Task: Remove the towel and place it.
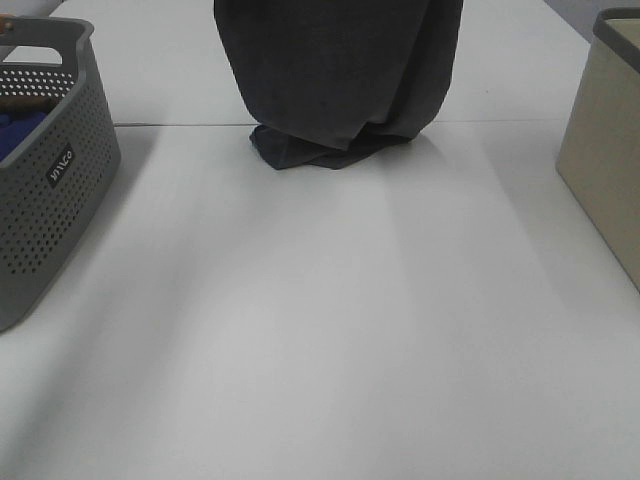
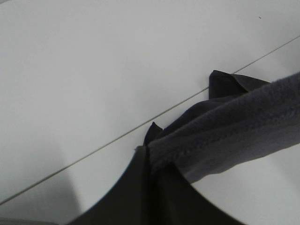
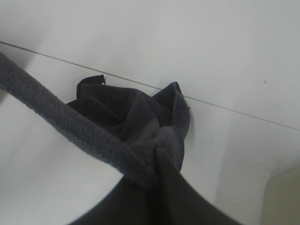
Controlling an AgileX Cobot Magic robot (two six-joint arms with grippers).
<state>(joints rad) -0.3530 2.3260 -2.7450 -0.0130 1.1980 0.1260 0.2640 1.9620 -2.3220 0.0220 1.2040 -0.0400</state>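
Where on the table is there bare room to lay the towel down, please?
The widest bare patch is the near table, between the grey basket on the left and the beige bin on the right, in front of the towel. Crowded only at the seam, where the towel's lower end pools.

The only lettering in view is on a small dark label (image 1: 61, 166) with pale capitals. It sits on the side wall of the grey perforated basket (image 1: 60, 225), at the left edge of the exterior high view. The label runs tilted, and its letters are too small to read with certainty.
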